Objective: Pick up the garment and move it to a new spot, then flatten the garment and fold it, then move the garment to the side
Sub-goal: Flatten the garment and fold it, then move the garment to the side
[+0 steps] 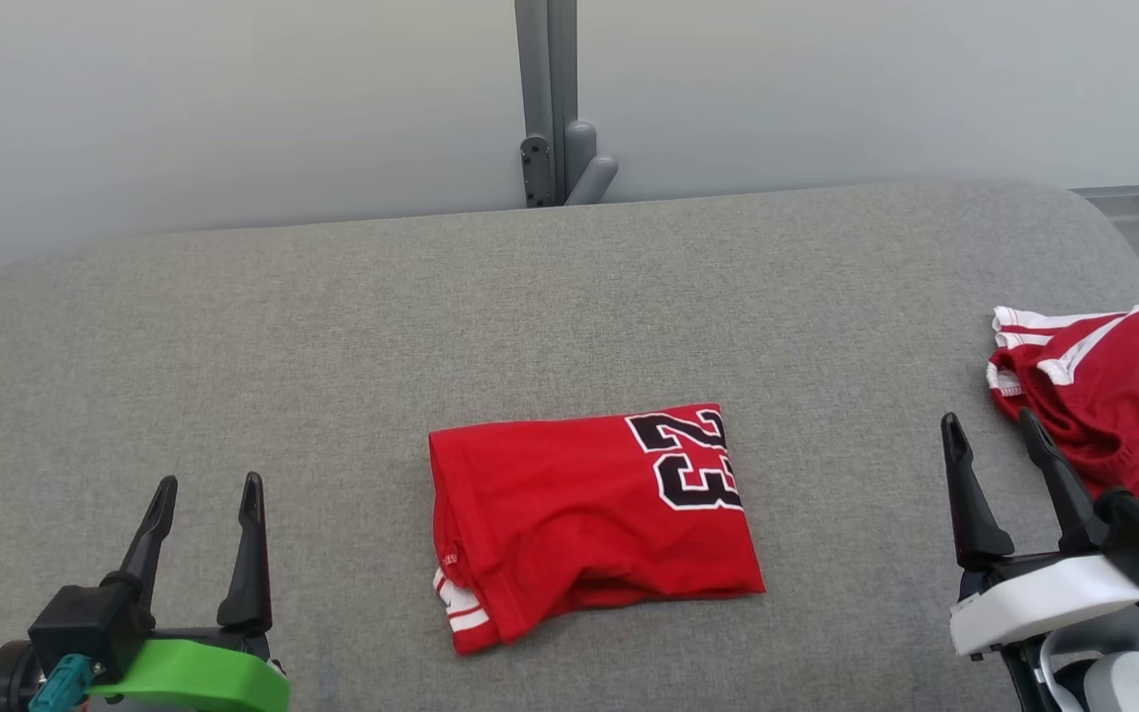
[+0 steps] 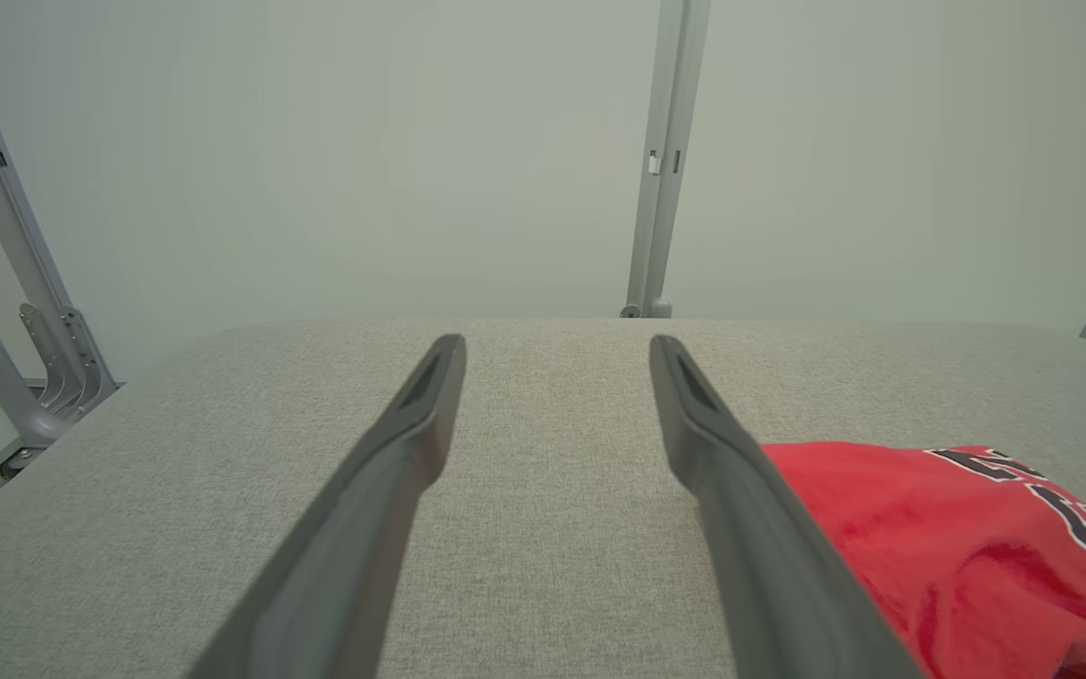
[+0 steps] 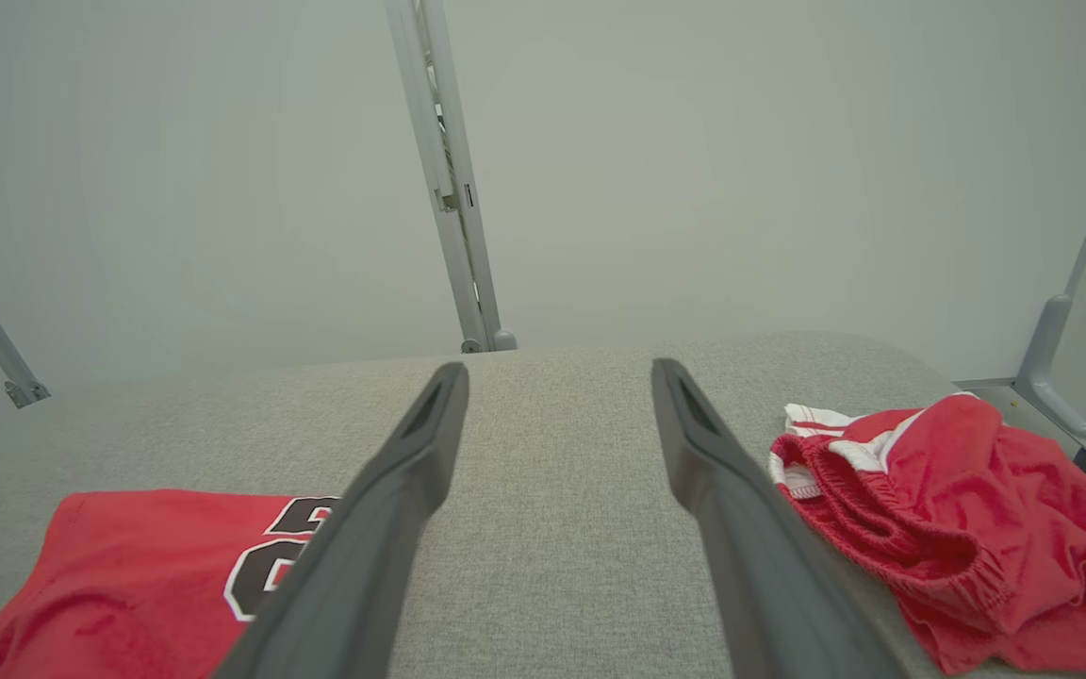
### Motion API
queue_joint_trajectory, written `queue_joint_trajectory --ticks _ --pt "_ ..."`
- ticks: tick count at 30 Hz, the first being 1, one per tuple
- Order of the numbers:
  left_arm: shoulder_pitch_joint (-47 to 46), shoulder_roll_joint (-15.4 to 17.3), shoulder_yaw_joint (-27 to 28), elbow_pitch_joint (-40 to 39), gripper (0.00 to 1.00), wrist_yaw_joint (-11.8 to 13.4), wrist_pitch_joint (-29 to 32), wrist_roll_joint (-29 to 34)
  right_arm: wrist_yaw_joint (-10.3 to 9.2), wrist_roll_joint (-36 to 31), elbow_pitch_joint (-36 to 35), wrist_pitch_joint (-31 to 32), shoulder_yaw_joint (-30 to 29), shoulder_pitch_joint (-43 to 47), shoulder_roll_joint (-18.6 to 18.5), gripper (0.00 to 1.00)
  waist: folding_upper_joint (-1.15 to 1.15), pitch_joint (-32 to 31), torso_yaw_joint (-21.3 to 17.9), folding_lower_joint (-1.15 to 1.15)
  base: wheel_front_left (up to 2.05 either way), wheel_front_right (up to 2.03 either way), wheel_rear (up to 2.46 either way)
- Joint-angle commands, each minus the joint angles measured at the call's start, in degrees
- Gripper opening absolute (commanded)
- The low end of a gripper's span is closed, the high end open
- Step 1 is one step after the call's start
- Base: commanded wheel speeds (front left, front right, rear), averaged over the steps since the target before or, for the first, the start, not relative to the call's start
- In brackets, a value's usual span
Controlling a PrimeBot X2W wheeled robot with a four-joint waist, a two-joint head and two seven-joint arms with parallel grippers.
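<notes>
Both spread apart: left tool (image 1: 211, 482), right tool (image 1: 988, 416) | grey padded table (image 1: 332, 326) | pale wall (image 1: 233, 99) behind

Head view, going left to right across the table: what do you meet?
First the left gripper → folded jersey → right gripper; the shorts overlap that gripper.
</notes>
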Motion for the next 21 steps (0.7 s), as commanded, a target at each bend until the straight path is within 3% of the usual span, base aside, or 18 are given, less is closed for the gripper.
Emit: queue_joint_trajectory --ticks 1,21 --pt "0.0 0.5 -0.2 0.0 1.00 0.3 -0.1 -0.3 -0.01 -0.5 0.0 0.2 -0.2 0.4 0.0 1.00 0.00 0.0 -0.1 0.00 0.00 0.00 0.00" --pt "-0.8 1.2 -1.2 0.3 1.00 0.8 -0.2 -0.6 -0.01 -1.1 0.8 0.3 -0.8 0.7 0.2 1.00 0.00 -0.1 -0.1 0.00 0.00 0.00 0.00"
